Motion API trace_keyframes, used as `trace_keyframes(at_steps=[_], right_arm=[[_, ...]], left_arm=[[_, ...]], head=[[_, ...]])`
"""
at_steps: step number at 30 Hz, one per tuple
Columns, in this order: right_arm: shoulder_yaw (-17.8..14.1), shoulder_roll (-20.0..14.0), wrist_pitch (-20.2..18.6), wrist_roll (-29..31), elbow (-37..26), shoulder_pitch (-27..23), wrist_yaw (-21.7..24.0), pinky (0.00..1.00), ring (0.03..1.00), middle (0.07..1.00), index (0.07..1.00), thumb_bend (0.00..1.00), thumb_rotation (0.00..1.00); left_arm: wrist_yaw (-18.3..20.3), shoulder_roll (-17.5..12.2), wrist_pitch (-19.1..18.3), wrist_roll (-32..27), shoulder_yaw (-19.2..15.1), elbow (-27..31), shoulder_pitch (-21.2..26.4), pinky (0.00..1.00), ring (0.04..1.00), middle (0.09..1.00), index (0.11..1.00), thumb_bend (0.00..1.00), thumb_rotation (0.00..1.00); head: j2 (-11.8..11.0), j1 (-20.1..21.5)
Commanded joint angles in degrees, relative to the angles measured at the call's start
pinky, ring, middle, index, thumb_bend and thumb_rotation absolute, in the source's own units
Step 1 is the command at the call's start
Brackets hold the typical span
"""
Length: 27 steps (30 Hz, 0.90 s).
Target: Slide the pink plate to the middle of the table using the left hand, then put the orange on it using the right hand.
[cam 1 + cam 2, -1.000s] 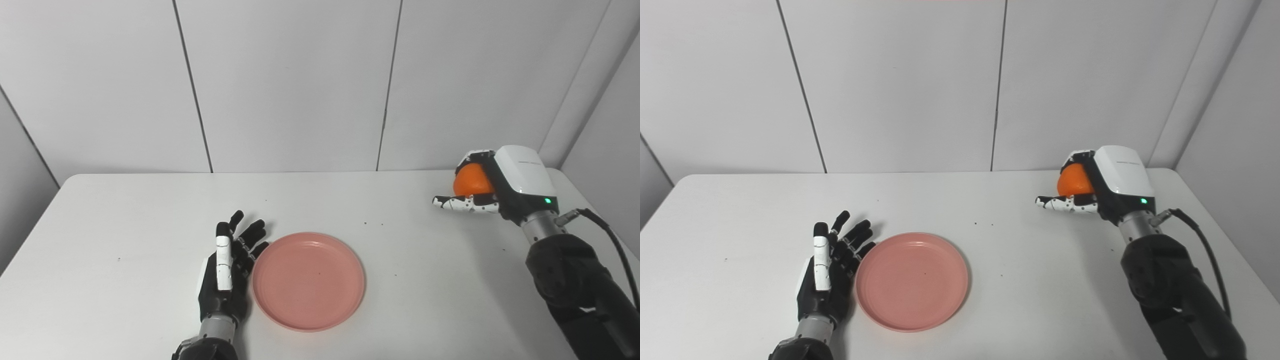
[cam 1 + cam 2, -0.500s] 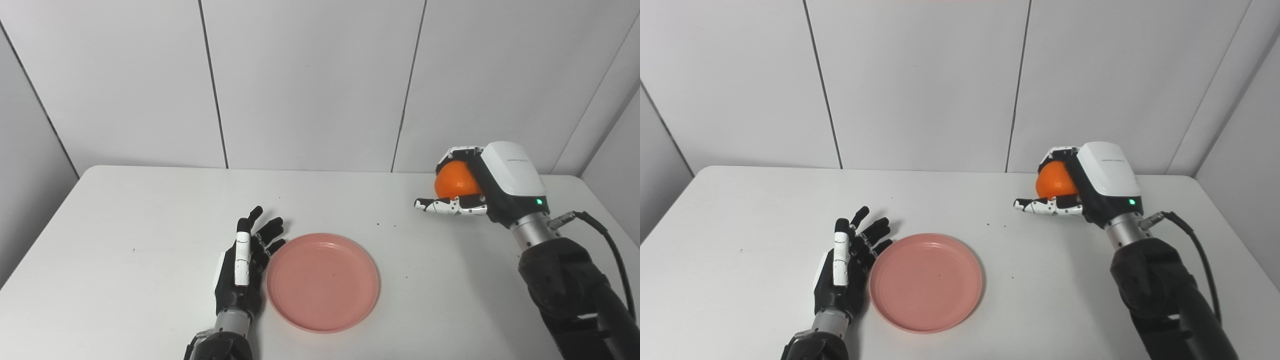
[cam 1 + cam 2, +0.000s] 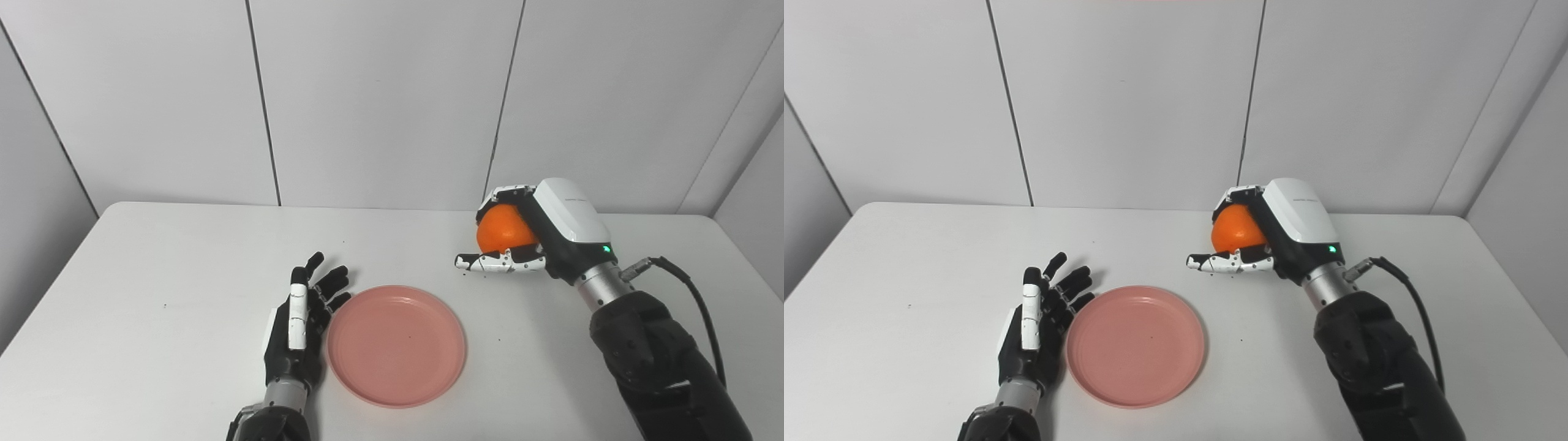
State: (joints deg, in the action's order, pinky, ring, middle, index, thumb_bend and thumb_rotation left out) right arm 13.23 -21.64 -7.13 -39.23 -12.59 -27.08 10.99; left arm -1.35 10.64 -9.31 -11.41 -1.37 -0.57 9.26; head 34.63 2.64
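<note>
Now we see the right robot hand (image 3: 539, 236) clamped on the round orange (image 3: 501, 229) right of centre, above the white desk (image 3: 153, 257); the left robot hand (image 3: 300, 324), fingers spread, lies beside the round pink plate (image 3: 396, 344) at lower centre.

Orange (image 3: 501, 229): far side and top hidden behind right hand (image 3: 539, 233), only the near-left face shows; it is held clear of the table (image 3: 153, 257). Left hand (image 3: 300, 324): palm faces the pink plate (image 3: 397, 344), contact with its rim unclear; forearm cut by bottom edge. Right arm cut off at bottom edge; dark specks on the tabletop too small to identify.
</note>
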Motion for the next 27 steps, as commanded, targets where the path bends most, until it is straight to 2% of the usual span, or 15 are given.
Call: trace_keyframes(at_steps=[1, 9, 13, 17, 27], right_arm=[[0.2, 0.4, 2.7, 0.6, -2.7, -2.3, 0.5, 0.18, 0.231, 0.313, 0.352, 0.66, 0.58], [3.4, 1.4, 3.8, 3.5, -3.4, -2.9, 5.4, 0.18, 0.238, 0.317, 0.371, 0.71, 0.62], [4.2, 2.3, 4.7, 7.5, -2.5, -3.2, 8.1, 0.19, 0.244, 0.321, 0.376, 0.66, 0.61], [5.5, 3.5, 6.6, 9.3, -0.9, -3.4, 8.5, 0.20, 0.258, 0.334, 0.404, 0.61, 0.59], [8.7, 5.6, 7.7, 8.6, 2.1, -4.4, 10.3, 0.20, 0.253, 0.328, 0.368, 0.63, 0.60]], left_arm=[[-1.3, 1.3, -1.7, -0.3, -0.4, -1.3, -1.6, 0.78, 0.815, 0.767, 0.877, 0.79, 0.90], [-1.1, 1.0, -1.9, -0.2, -0.5, -1.3, -1.5, 0.77, 0.819, 0.773, 0.881, 0.80, 0.90], [-1.0, 0.8, -1.8, -0.1, -0.5, -1.5, -1.4, 0.77, 0.823, 0.777, 0.881, 0.79, 0.90], [-1.0, 0.7, -1.8, -0.1, -0.4, -1.6, -1.3, 0.77, 0.816, 0.775, 0.880, 0.80, 0.91], [-1.4, 0.9, -2.1, 0.3, -0.4, -1.3, -1.4, 0.77, 0.814, 0.770, 0.879, 0.80, 0.91]], head=[[-0.1, -0.1], [-0.1, 0.0], [-0.2, 0.2], [-0.2, 0.1], [0.0, 0.0]])
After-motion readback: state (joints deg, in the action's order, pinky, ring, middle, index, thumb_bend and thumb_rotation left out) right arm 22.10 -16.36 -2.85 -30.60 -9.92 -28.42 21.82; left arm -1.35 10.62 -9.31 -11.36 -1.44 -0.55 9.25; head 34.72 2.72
